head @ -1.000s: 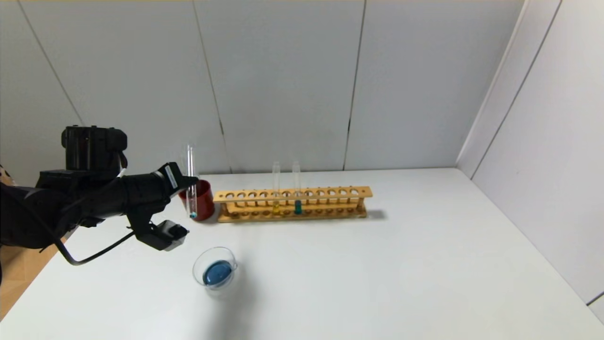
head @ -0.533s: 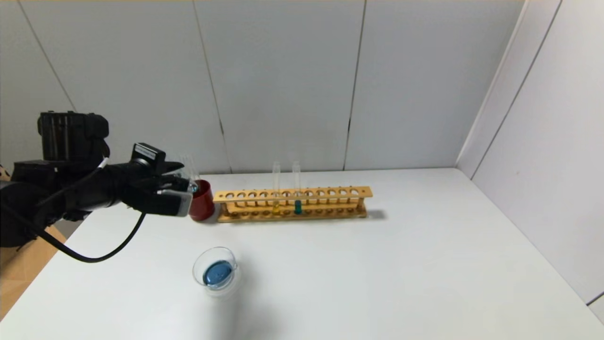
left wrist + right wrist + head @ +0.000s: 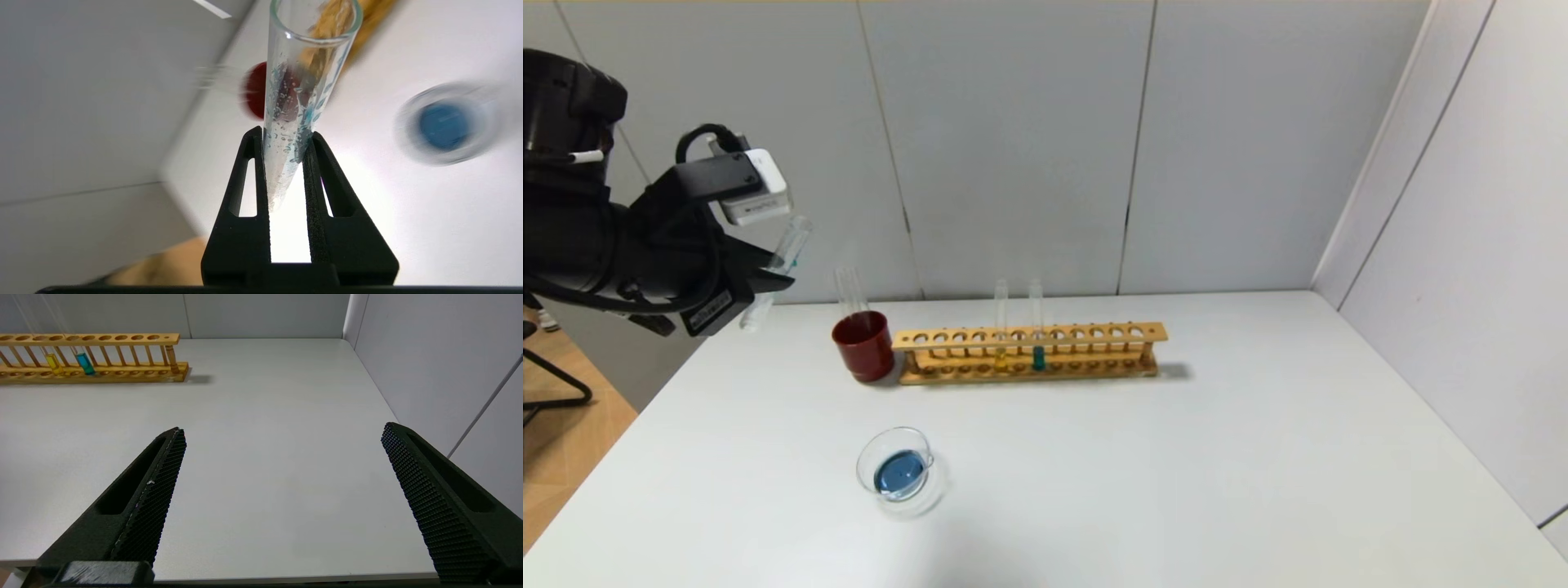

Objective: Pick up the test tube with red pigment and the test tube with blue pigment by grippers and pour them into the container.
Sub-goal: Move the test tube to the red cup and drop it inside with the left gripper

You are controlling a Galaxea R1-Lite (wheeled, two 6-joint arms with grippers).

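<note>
Far left: the left gripper [image 3: 768,273] has risen well above the surface [image 3: 1176,457] since half a second ago, when it was level with the red cup [image 3: 863,345], and has rolled over, its white block now on top. Its jaws are closed on the test tube with blue pigment [image 3: 778,265], which is tilted with one end low and to the left. In the left wrist view the tube [image 3: 300,102] holds only droplets and teal streaks, so it looks drained, though I cannot rule out a little liquid pooled somewhere out of sight.

Near left of centre: the container [image 3: 895,471] sits on the surface with a blue pool in its bottom. The blue pour appears done.

Behind it, the red cup stands at the left end of the wooden rack [image 3: 1029,351], with an empty-looking tube in it. The rack holds a yellow-liquid tube [image 3: 1001,327] and a darker teal tube [image 3: 1036,325]. No red-pigment tube is visible in any view, so that half of the task cannot be judged.

Right: the right gripper [image 3: 282,465] is seen only in its own wrist view, jaws spread wide over bare surface at the near right, idle.
</note>
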